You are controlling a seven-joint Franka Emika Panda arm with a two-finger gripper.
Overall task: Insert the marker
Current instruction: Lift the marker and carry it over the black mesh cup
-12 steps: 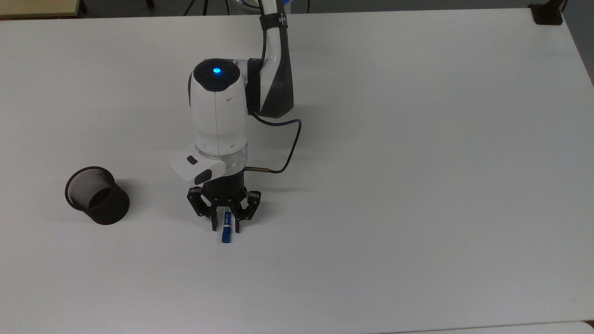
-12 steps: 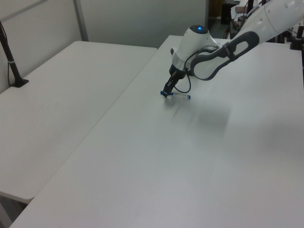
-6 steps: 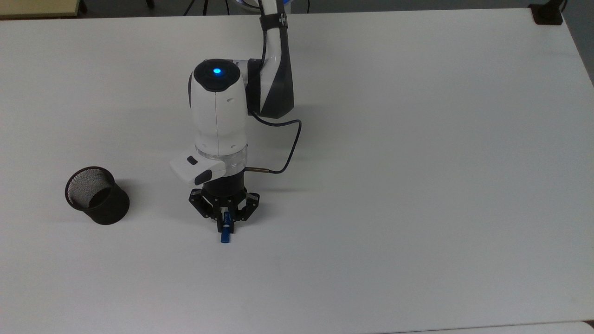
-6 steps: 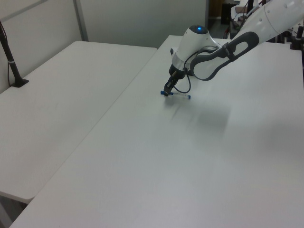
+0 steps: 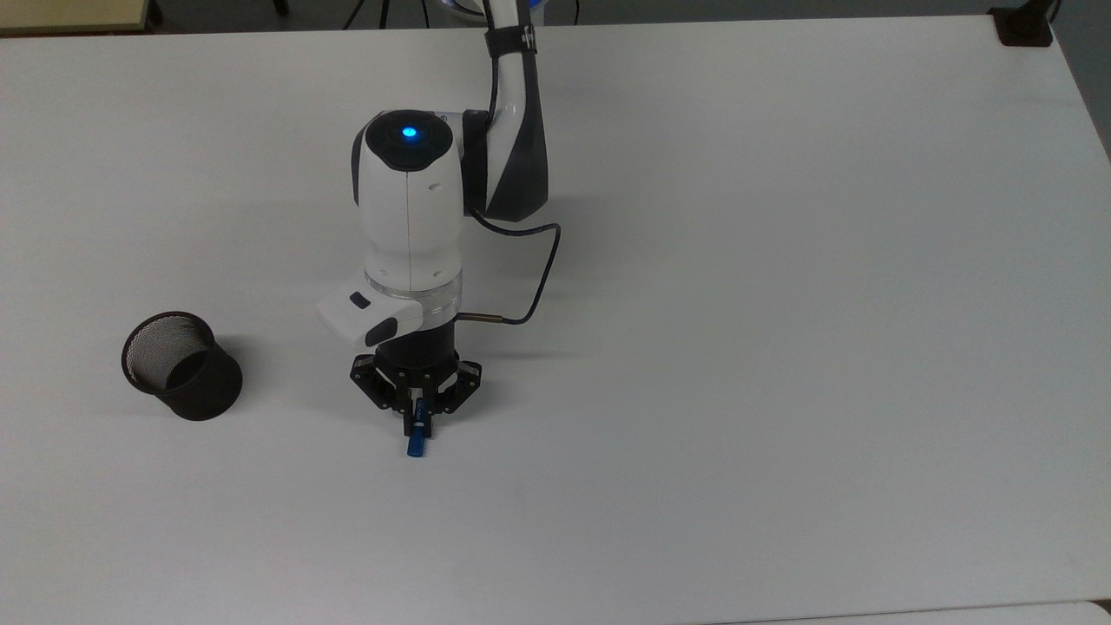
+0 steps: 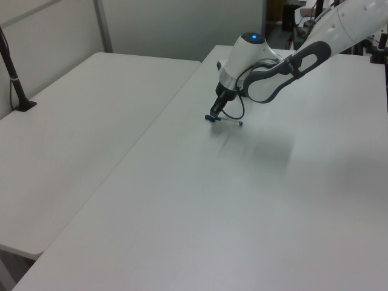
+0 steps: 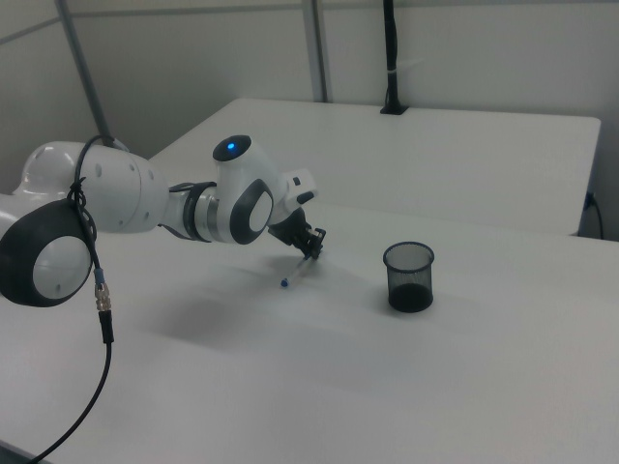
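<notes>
The marker (image 5: 416, 445), white with a blue cap, sticks out from between the fingers of my gripper (image 5: 417, 426), which is shut on its capped end. In the left view the marker (image 6: 228, 120) lies low over the white table (image 5: 781, 347), with the gripper (image 6: 213, 116) at the end on the left view's left. The right view has the marker (image 7: 297, 271) sloping down from the gripper (image 7: 310, 252) toward the table. The black mesh cup (image 5: 180, 365) stands upright and empty-looking well off to the top view's left of the gripper, also seen as the cup (image 7: 409, 275) in the right view.
A black cable (image 5: 529, 278) loops from the wrist beside the arm. A black clamp post (image 6: 13, 73) stands at the far table edge in the left view. A second white table (image 7: 435, 145) adjoins behind.
The fingers stood open around the marker a second ago and have since shut on it. The marker's blue cap has shifted slightly toward the top view's left.
</notes>
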